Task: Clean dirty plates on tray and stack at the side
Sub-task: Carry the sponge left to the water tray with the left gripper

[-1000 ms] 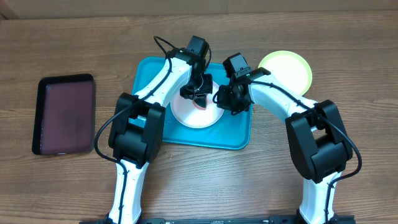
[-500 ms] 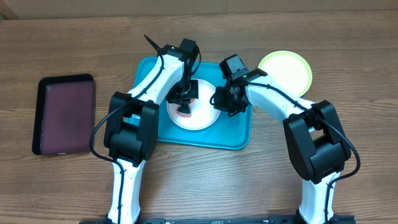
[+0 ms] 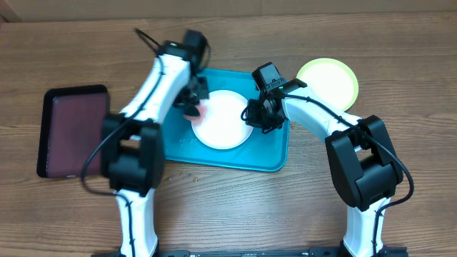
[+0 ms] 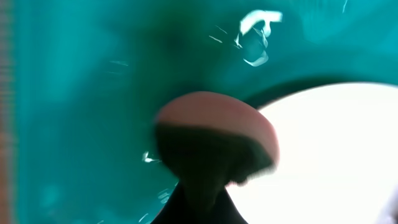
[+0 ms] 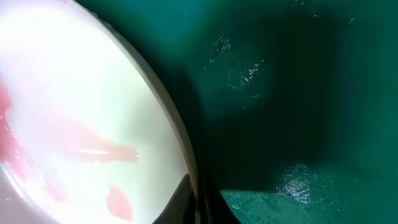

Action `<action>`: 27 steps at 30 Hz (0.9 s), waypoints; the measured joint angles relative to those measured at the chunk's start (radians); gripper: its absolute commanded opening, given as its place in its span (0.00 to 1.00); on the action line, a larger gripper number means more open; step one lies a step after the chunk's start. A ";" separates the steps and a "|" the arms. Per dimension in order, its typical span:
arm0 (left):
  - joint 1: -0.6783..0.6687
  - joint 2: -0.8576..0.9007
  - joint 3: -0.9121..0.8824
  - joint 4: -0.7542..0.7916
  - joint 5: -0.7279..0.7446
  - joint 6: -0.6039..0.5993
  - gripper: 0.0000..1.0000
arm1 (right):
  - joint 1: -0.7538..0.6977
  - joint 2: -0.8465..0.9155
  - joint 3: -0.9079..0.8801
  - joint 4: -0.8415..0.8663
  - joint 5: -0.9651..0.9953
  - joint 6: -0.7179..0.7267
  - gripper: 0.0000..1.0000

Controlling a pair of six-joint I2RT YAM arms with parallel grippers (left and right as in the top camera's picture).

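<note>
The white plate [image 3: 225,121] lies on the teal tray [image 3: 271,153]. In the right wrist view the white plate [image 5: 68,81] carries red smears [image 5: 93,149]. My right gripper [image 3: 255,114] is shut on the plate's right rim, which sits between its fingers [image 5: 198,202]. My left gripper [image 3: 191,107] is shut on a pink sponge [image 4: 214,124] at the plate's left edge, over the tray [image 4: 74,93]. The yellow-green plate [image 3: 328,80] lies on the table right of the tray. The pale blue plate is not visible.
A dark maroon tray [image 3: 75,130] lies on the table at the left. Small shiny specks lie on the teal tray floor [image 4: 255,37]. Bare wood shows in front of the tray.
My left gripper has lifted the sponge off the plate and carried it left. The right gripper has held still on the rim.
</note>
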 measured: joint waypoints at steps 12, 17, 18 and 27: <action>0.351 -0.199 0.026 -0.115 -0.011 -0.006 0.04 | 0.000 0.000 0.000 0.000 0.000 0.000 0.04; 0.517 -0.199 0.024 -0.105 -0.014 -0.013 0.04 | 0.000 0.000 0.000 0.000 0.000 0.000 0.04; 0.547 -0.199 0.020 -0.097 -0.014 -0.017 0.04 | 0.000 0.000 0.000 0.001 0.001 0.000 0.04; 0.726 -0.199 -0.049 -0.040 -0.010 -0.030 0.05 | 0.000 0.000 0.000 0.002 0.001 0.000 0.04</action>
